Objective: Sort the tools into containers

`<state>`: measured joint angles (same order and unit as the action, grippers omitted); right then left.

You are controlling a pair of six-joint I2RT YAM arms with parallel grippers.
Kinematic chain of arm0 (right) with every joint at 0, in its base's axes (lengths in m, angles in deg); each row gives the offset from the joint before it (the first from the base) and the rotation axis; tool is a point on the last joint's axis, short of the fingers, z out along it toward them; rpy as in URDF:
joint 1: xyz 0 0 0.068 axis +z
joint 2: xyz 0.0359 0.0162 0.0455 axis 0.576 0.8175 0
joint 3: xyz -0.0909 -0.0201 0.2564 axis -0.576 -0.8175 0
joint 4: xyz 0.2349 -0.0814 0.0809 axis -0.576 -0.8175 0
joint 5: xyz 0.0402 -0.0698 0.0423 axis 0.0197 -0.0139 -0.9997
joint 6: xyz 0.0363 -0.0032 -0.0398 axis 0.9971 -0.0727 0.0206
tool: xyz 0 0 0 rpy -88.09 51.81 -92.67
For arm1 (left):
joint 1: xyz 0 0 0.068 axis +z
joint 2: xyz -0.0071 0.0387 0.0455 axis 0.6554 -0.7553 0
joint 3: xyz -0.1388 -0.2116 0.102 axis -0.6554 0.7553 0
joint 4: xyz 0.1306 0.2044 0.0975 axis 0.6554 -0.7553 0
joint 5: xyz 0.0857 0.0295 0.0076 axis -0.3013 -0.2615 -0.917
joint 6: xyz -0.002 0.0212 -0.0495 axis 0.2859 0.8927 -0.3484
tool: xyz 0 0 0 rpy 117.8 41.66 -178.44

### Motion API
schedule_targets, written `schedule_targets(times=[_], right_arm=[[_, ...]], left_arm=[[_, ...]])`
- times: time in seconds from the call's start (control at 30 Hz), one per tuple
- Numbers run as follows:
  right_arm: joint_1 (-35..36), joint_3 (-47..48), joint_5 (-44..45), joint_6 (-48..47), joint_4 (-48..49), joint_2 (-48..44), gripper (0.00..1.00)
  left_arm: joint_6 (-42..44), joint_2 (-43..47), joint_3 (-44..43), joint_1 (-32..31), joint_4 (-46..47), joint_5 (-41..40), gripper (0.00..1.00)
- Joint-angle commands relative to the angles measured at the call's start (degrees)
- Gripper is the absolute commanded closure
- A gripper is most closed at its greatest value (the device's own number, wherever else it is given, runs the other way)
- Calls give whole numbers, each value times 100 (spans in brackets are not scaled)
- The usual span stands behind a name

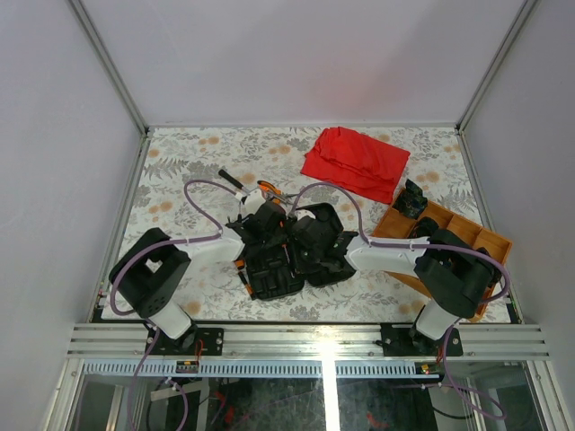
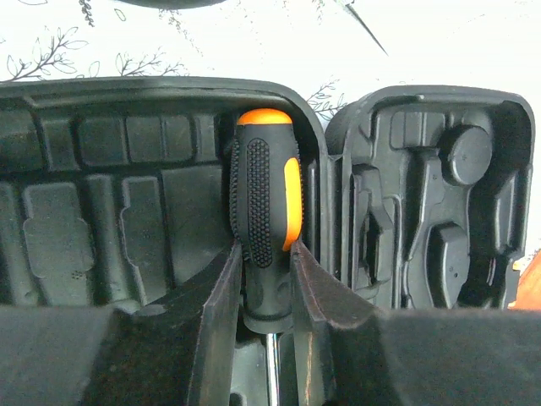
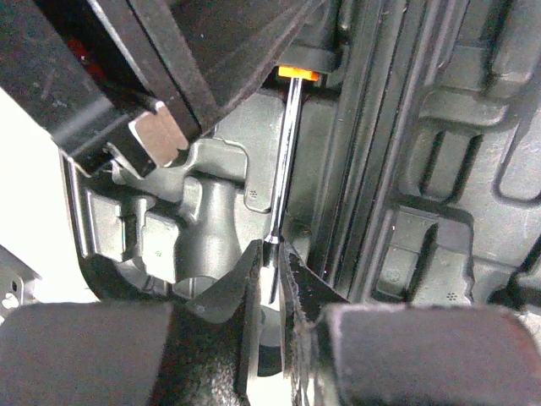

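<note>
The black tool case (image 1: 286, 260) lies open between both arms, its moulded slots (image 2: 101, 211) facing up. A screwdriver with a black-and-orange handle (image 2: 264, 203) lies over the case by the hinge. My left gripper (image 2: 266, 254) is shut on the lower part of that handle. The driver's steel shaft (image 3: 284, 161) runs down to my right gripper (image 3: 270, 254), which is shut on the tip. In the top view the left gripper (image 1: 265, 220) and right gripper (image 1: 310, 229) meet over the case. A black-handled driver (image 1: 232, 180) and orange-handled pliers (image 1: 268, 190) lie on the table behind the case.
A red cloth (image 1: 355, 162) lies at the back right. A wooden divided tray (image 1: 458, 242) sits at the right edge with a dark object (image 1: 411, 199) at its far end. The case's other half (image 2: 431, 211) shows moulded recesses.
</note>
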<state>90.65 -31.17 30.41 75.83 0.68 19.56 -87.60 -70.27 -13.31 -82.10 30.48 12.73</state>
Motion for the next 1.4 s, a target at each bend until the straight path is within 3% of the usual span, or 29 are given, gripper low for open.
schedule_targets(times=[0.0,0.5,1.2,1.37], right_arm=[[9,-447,555,-58,-1241,705,100],[16,-433,1330,524,-1970,1263,100],[872,-337,1253,1129,-2019,2774,100],[937,-381,1256,1172,-2016,2781,100]], left_arm=[[243,-614,327,-43,-1249,191,100],[349,-965,404,-52,-1092,535,100],[85,-1248,599,-276,-782,810,100],[91,-1271,633,-268,-695,828,100]])
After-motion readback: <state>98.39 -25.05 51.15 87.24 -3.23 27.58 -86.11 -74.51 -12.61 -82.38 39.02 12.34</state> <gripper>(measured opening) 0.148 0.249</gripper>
